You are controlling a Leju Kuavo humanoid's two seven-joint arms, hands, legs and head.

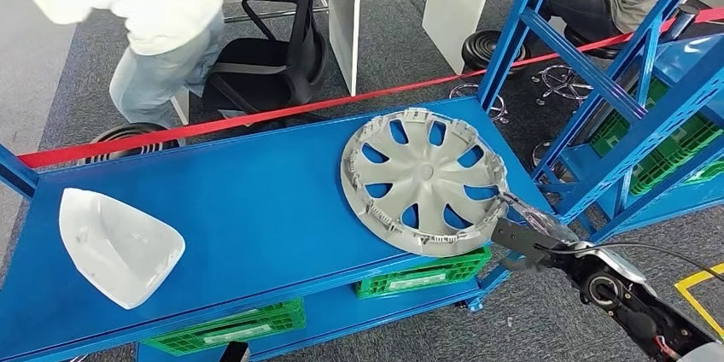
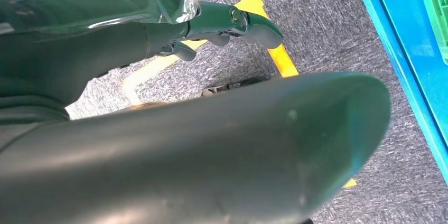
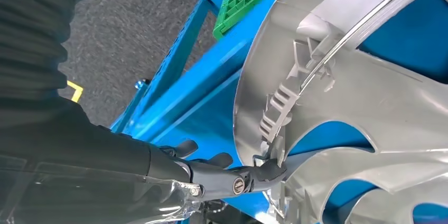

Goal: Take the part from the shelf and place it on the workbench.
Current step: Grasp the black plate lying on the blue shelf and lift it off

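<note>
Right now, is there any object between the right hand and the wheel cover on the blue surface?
No, nothing visible separates them. The right hand already reaches the near rim of the wheel cover, and in the right wrist view its fingertips touch that rim. The white shell part lies far off on the blue surface.

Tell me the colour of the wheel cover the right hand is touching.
Light grey, with blue shelf showing through its openings; the wheel cover shows best in the head view.

Blue workbench [image 1: 256,200] surface, carrying a grey wheel cover [image 1: 423,181] at its right end and a white moulded shell [image 1: 117,245] at its left. Green crates [image 1: 427,273] occupy the lower tier.
</note>
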